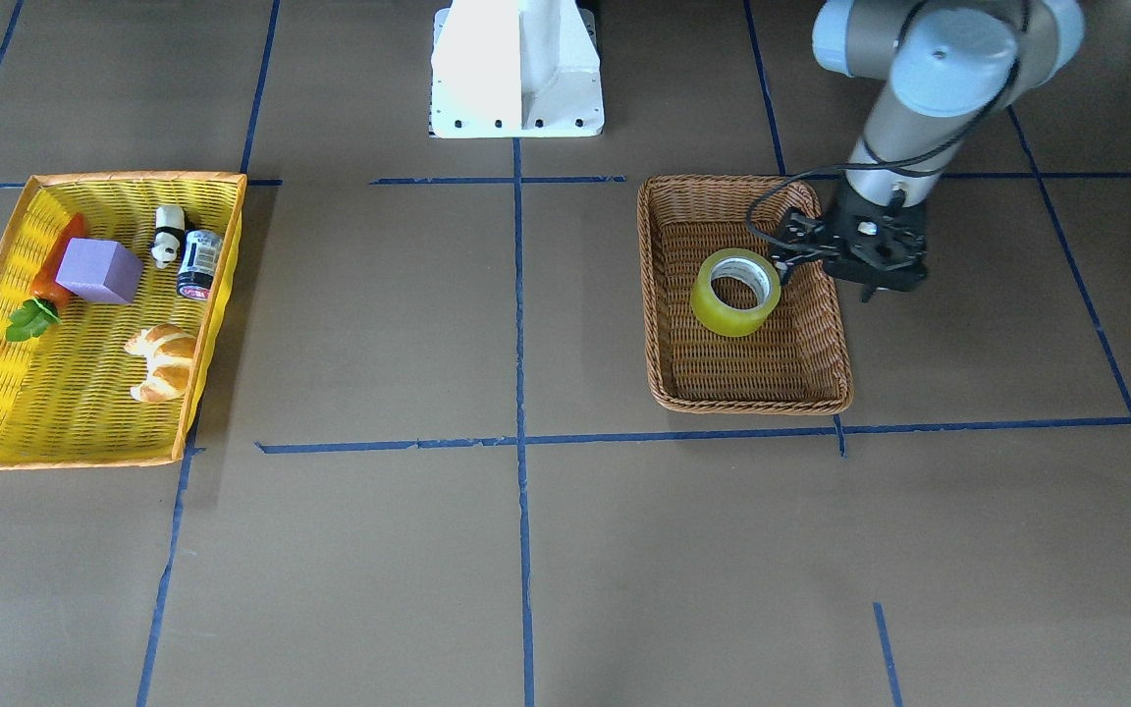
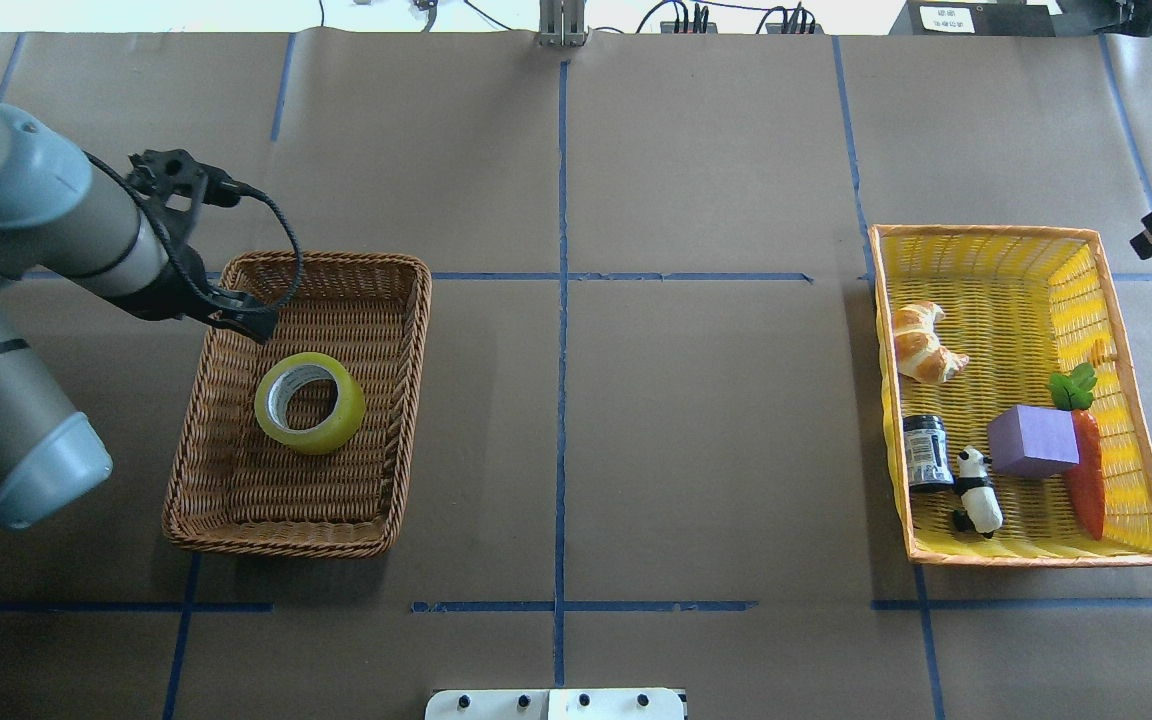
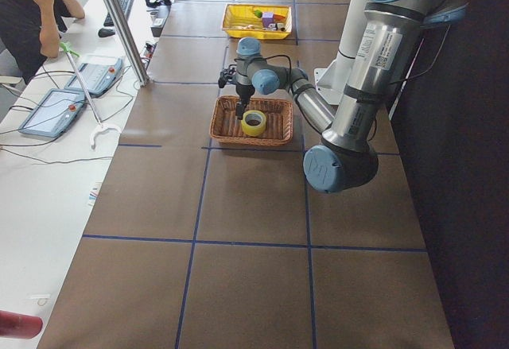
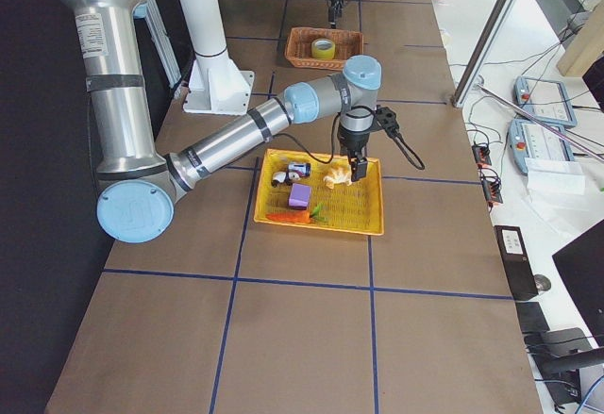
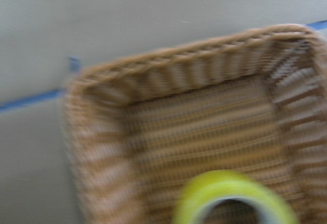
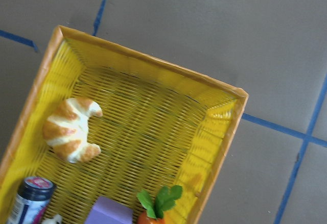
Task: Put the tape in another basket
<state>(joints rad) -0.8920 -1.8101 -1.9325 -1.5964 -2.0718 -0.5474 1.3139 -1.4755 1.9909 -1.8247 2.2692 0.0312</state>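
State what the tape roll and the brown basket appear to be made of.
Tape: glossy translucent yellow-green plastic film, likely on a white printed card core. Brown basket: matte woven wicker or rattan, judging by its visible strands and braided rim.

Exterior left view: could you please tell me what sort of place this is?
Likely a robotics lab: a table gridded with blue lines, a large robot arm, and an operator beside teach pendants.

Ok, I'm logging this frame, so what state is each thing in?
tape: in brown basket, hole up
brown basket: holds only tape
yellow basket: holds croissant, can, panda, cube, carrot
can: on its side
left fingers: by tape, open
right fingers: over yellow basket, open
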